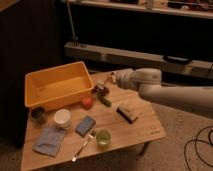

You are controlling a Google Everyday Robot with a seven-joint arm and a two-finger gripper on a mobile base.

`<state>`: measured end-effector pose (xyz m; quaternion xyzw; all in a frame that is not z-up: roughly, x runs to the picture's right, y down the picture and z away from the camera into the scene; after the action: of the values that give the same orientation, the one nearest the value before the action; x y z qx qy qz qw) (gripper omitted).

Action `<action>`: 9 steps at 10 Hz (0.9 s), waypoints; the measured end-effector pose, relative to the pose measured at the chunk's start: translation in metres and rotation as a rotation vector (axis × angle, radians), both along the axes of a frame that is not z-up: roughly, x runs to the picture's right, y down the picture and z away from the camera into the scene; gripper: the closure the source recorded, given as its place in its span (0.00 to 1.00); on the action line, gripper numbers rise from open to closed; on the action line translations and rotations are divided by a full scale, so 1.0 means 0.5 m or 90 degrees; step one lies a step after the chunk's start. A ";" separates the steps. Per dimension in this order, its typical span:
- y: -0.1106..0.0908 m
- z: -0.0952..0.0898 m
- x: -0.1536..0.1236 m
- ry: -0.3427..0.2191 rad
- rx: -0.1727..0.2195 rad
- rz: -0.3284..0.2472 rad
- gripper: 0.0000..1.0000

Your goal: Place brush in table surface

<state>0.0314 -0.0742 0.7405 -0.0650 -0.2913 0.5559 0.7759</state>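
The brush, a dark oblong block with a lighter top, lies flat on the table surface toward its right side. Nothing holds it. My white arm reaches in from the right, and my gripper hangs low over the table's middle back. That puts it left of the brush and apart from it, just above a green item and beside a red round thing.
A yellow tub stands at the back left. Toward the front are a white bowl, a dark can, a blue sponge, a blue cloth, a fork and a green cup. A dark shelf runs behind.
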 end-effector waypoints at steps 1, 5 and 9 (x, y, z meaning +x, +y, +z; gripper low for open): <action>0.000 0.000 -0.001 0.000 0.000 0.000 0.75; 0.027 0.046 0.065 0.118 -0.076 0.038 0.31; 0.058 0.095 0.156 0.245 -0.155 0.086 0.20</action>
<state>0.1093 -0.0453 0.7880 -0.0313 -0.0727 0.6398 0.7644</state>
